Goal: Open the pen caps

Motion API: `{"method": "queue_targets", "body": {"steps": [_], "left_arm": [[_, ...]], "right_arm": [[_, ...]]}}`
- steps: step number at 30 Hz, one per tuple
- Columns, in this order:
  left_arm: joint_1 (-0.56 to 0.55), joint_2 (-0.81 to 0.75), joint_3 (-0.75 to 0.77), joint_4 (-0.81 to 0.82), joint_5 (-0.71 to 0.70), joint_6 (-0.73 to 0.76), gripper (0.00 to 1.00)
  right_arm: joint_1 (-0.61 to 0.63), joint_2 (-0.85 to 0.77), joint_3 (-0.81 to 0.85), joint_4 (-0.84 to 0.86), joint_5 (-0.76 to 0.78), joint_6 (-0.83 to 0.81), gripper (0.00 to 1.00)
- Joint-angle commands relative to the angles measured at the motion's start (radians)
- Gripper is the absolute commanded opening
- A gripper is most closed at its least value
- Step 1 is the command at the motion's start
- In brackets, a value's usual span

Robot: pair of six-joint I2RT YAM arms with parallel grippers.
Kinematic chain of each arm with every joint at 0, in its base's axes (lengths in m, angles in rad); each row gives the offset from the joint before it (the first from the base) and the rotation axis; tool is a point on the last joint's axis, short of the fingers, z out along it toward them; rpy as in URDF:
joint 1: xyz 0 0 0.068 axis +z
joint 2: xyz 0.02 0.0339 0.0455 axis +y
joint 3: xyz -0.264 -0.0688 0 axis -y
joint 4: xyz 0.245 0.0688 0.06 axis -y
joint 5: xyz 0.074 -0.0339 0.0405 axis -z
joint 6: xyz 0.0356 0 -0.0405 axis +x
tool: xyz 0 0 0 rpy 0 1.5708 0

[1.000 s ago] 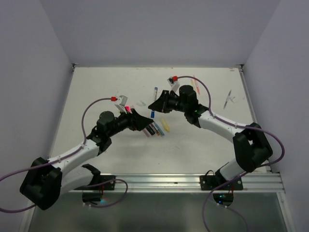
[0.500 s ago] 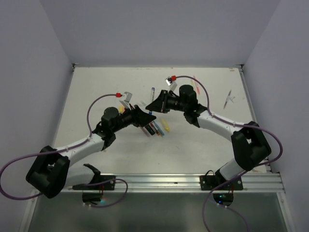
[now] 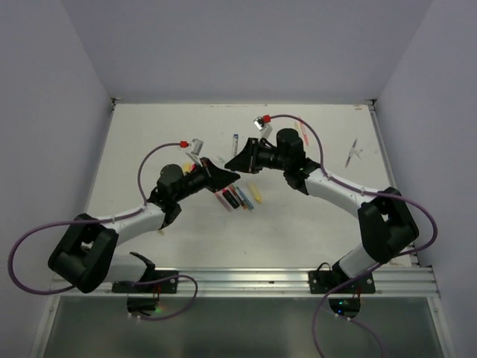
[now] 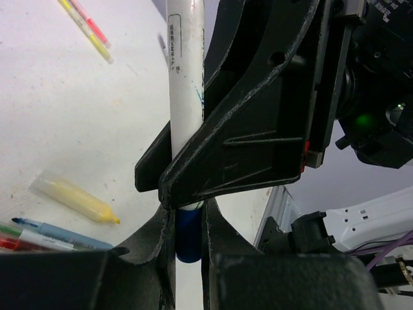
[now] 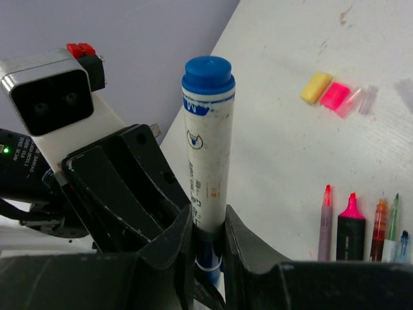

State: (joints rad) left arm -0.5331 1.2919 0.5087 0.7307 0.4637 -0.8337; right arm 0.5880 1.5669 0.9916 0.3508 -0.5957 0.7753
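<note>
A white marker pen (image 5: 208, 161) with a blue rear end is held off the table, my right gripper (image 5: 208, 227) shut on its barrel. My left gripper (image 4: 188, 218) is shut on the pen's dark blue cap (image 4: 189, 234), just below the right gripper's black fingers (image 4: 258, 129). In the top view the left gripper (image 3: 227, 177) and right gripper (image 3: 240, 161) meet tip to tip over mid-table, with the marker (image 3: 235, 140) sticking out behind them. Loose yellow (image 5: 315, 87), pink (image 5: 335, 95) and clear caps (image 5: 366, 100) lie on the table.
A row of uncapped pens and highlighters (image 3: 238, 198) lies just below the grippers on the white table (image 3: 164, 119). A yellow highlighter (image 4: 74, 199) lies apart. More pens lie at the back right (image 3: 352, 153) and behind the right arm (image 3: 300, 128).
My left arm has reached right to meet the right gripper, and its jaws have shut on the blue cap. The right gripper has kept its hold on the marker.
</note>
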Motion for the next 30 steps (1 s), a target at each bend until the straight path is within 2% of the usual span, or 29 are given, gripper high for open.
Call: {"method": "queue_targets", "body": {"steps": [1,3,6,8,13,18,24,28,30], "left_arm": [[-0.013,0.049,-0.045,0.349,0.249,-0.114,0.0],[-0.015,0.061,-0.094,0.558,0.317,-0.189,0.0],[-0.013,0.044,-0.113,0.642,0.339,-0.245,0.0],[-0.013,0.038,-0.13,0.741,0.36,-0.287,0.0],[-0.015,0.015,-0.16,0.868,0.398,-0.337,0.0],[-0.013,-0.045,-0.168,0.805,0.432,-0.288,0.0],[-0.013,-0.115,-0.197,0.878,0.51,-0.297,0.0],[-0.015,-0.19,-0.205,0.794,0.526,-0.243,0.0],[-0.015,-0.245,-0.2,0.66,0.523,-0.196,0.0]], "right_arm": [[-0.007,-0.014,0.068,-0.007,0.057,-0.118,0.0],[-0.019,-0.018,0.064,0.025,0.041,-0.131,0.0],[-0.037,-0.031,0.048,0.176,-0.033,-0.111,0.0],[-0.039,-0.038,0.059,0.191,-0.05,-0.113,0.0],[-0.037,-0.027,0.084,0.255,-0.095,-0.078,0.0],[-0.037,-0.01,0.082,0.324,-0.098,-0.031,0.0],[-0.039,0.027,0.071,0.508,-0.15,0.099,0.0],[-0.04,0.016,0.082,0.517,-0.148,0.114,0.0],[-0.043,0.01,0.09,0.513,-0.141,0.12,0.0]]}}
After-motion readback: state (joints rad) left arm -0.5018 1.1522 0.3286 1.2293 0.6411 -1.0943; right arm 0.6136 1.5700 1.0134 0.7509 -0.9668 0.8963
